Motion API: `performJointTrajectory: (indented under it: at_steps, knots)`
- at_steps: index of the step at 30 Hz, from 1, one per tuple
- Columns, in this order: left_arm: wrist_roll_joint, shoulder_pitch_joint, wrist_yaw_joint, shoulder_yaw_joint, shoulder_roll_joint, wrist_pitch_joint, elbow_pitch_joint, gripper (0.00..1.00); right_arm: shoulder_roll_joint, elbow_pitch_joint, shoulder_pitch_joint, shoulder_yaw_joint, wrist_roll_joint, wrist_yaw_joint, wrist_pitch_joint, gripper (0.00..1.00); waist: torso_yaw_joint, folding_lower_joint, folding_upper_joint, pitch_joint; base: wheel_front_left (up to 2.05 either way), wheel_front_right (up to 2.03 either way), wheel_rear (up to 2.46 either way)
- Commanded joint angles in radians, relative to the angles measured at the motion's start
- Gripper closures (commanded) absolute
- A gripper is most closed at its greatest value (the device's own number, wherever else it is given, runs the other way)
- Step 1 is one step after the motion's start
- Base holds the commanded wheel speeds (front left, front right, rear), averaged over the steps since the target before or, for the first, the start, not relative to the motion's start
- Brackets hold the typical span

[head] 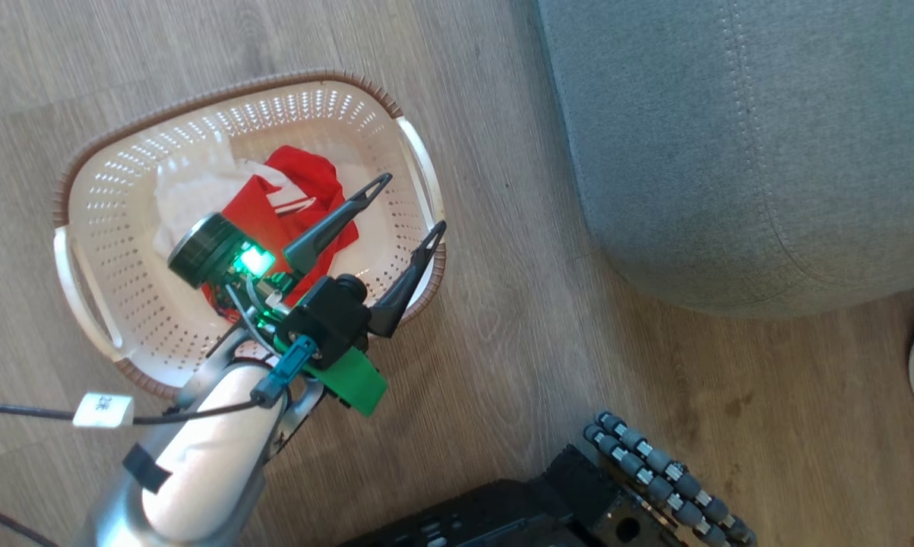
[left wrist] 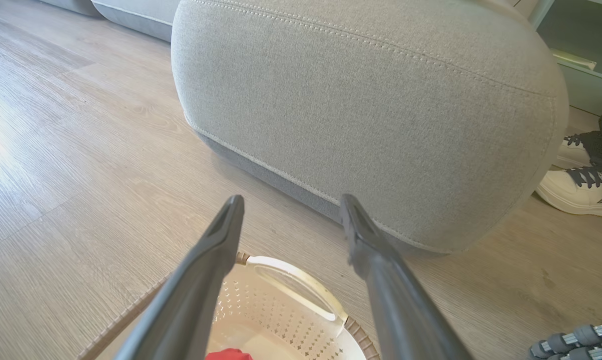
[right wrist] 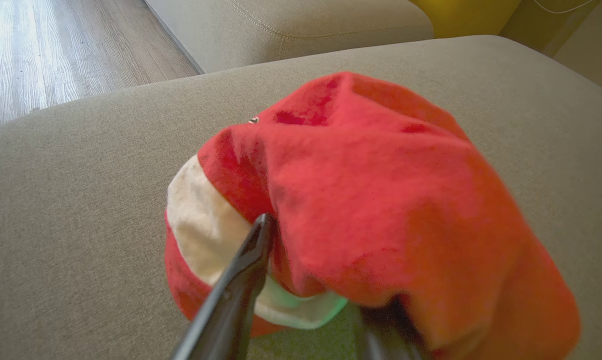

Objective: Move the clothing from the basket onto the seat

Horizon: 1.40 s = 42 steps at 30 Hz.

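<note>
- Step in hand: the transfer is judged to be half done. One red garment (right wrist: 361,200) is seen over the seat (right wrist: 80,200), draped across the right gripper (right wrist: 311,240).
- Right gripper state: one finger is exposed beside the cloth and the other is covered by it. Whether the cloth is clamped or merely hanging cannot be told.
- The second garment (head: 305,182) lies crumpled in the basket (head: 122,197), which stands on the floor (head: 502,342) near the seat.
- The left gripper (head: 409,205) is held above the basket, jaws spread wide, with nothing between them.
- Next move, as judged: the left gripper is to be lowered over a raised fold of the second garment and closed before any lift is made. The right gripper's cloth must be freed fully, so that it is not dragged off the seat.
</note>
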Motion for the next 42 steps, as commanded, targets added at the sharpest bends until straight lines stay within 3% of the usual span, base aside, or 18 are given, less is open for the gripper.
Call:
performJointTrajectory:
  at_steps: [1,9,18,24,35,36,42]
  knots:
    - [-0.002,-0.007,0.006,0.014,0.004,-0.005,-0.026,0.0,-0.021,-0.019,-0.009,-0.001,-0.005,0.0,-0.006,0.0,0.001,0.0,0.0,-0.009,0.0,0.0,0.0]
    - [-0.014,0.001,0.015,-0.004,-0.024,-0.005,-0.006,0.0,0.0,-0.017,0.031,0.017,-0.045,0.0,-0.028,0.0,-0.005,0.0,0.0,-0.098,0.0,0.0,0.0]
    - [-0.043,0.031,0.025,-0.014,-0.098,-0.005,0.023,0.0,0.016,-0.024,0.121,0.111,-0.07,0.0,-0.034,0.0,0.013,0.0,0.0,-0.274,0.0,0.0,0.0]
    - [-0.059,0.063,0.036,0.004,-0.144,-0.005,0.032,0.0,0.011,-0.089,0.197,0.199,-0.026,0.0,-0.055,0.0,0.039,0.0,0.0,-0.389,0.0,0.0,0.0]
    - [-0.077,0.12,0.057,0.085,-0.179,-0.005,0.018,0.0,-0.031,-0.419,0.414,0.412,0.151,0.0,-0.072,0.0,0.097,0.0,0.0,-0.535,0.0,0.0,0.0]
    - [-0.08,0.137,0.064,0.108,-0.184,-0.005,0.011,0.0,-0.051,-0.508,0.467,0.448,0.17,0.0,-0.072,0.0,0.109,0.0,0.0,-0.559,0.0,0.0,0.0]
    - [-0.087,0.189,0.099,0.184,-0.196,-0.005,-0.005,0.0,-0.058,-0.753,0.631,0.466,0.243,0.0,-0.072,0.0,0.158,0.0,0.0,-0.613,0.0,0.0,0.0]
